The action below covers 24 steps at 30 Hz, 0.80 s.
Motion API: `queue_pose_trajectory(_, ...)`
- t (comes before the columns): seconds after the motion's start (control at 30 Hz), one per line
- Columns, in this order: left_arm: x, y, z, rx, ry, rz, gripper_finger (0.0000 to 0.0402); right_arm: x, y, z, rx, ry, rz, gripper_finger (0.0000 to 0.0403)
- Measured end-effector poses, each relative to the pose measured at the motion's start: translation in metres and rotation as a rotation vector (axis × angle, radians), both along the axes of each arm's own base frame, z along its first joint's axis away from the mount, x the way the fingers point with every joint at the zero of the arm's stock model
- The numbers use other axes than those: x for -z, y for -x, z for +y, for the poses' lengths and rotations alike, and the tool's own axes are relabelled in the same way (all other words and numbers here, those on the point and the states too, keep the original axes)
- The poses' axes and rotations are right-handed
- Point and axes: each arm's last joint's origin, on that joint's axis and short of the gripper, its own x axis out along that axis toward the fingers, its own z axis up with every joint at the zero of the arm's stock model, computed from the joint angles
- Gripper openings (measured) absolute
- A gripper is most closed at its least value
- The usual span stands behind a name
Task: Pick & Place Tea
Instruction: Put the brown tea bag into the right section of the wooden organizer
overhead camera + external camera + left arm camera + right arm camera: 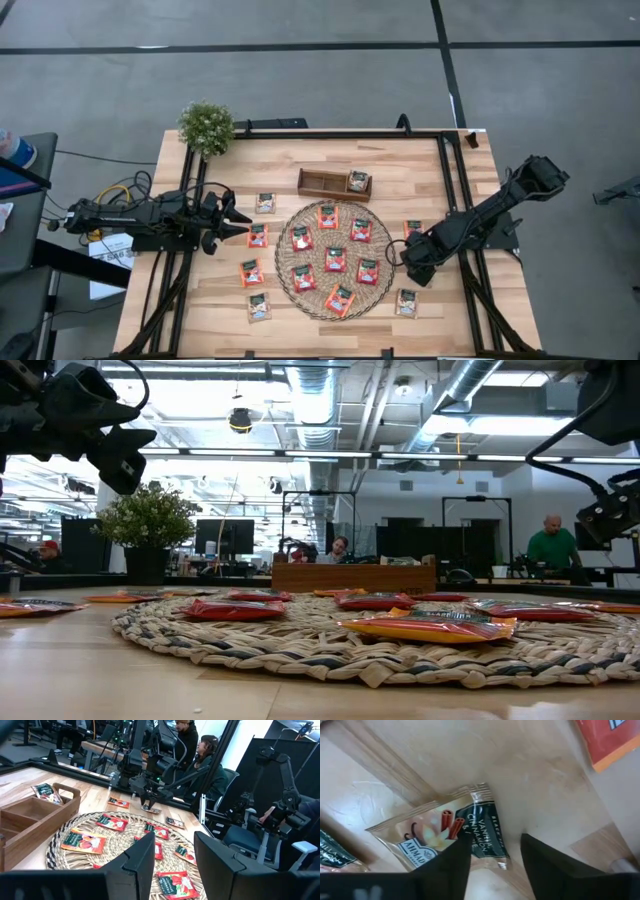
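Several red-orange tea sachets (pixel 334 253) lie on the round woven mat (pixel 283 262), and more red and pale ones lie on the wood around it. One pale sachet (pixel 358 181) sits in the wooden tray's (pixel 318 184) right slot. My right gripper (pixel 404 254) is at the mat's right edge, pointing down with its fingers open (pixel 495 865) over a pale beige sachet (pixel 445 832) that lies flat on the table. The gripper hides this sachet in the high view. My left gripper (pixel 240 223) is open (pixel 172 860) and hovers left of the mat, touching nothing. My right gripper comes at the pale sachet from above, fingers open. One finger (pixel 447 867) covers the sachet's dark label end (pixel 482 832), and the other stands over bare wood beside it. Whether a fingertip touches the sachet, I cannot tell.
A small potted plant (pixel 206 127) stands at the table's far left corner. Black frame rails (pixel 455 190) run along the table's sides. Bare wood lies near the table's near edge (pixel 330 335). People sit in the room beyond the table (pixel 202 755).
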Motion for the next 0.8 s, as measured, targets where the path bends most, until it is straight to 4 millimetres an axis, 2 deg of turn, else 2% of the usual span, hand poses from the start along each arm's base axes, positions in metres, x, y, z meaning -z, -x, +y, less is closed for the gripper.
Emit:
queue_pose_trajectory(0.2,0.000,0.000,0.000,0.000,0.000,0.000,0.0128,0.000,0.000,0.000,0.000,-0.004,0.001,0.0094)
queue_pose_trajectory(0.5,0.000,0.000,0.000,0.000,0.000,0.000,0.0128,-0.002,-0.002,0.001,0.004,-0.009,0.000,0.0046)
queue_pose_trajectory(0.67,0.000,0.000,0.000,0.000,0.000,0.000,0.0128,-0.014,-0.011,0.006,-0.032,-0.013,-0.024,0.0007)
queue_pose_trajectory(0.8,0.000,0.000,0.000,0.000,0.000,0.000,0.0128,-0.029,-0.017,0.009,-0.044,-0.010,-0.022,0.0006)
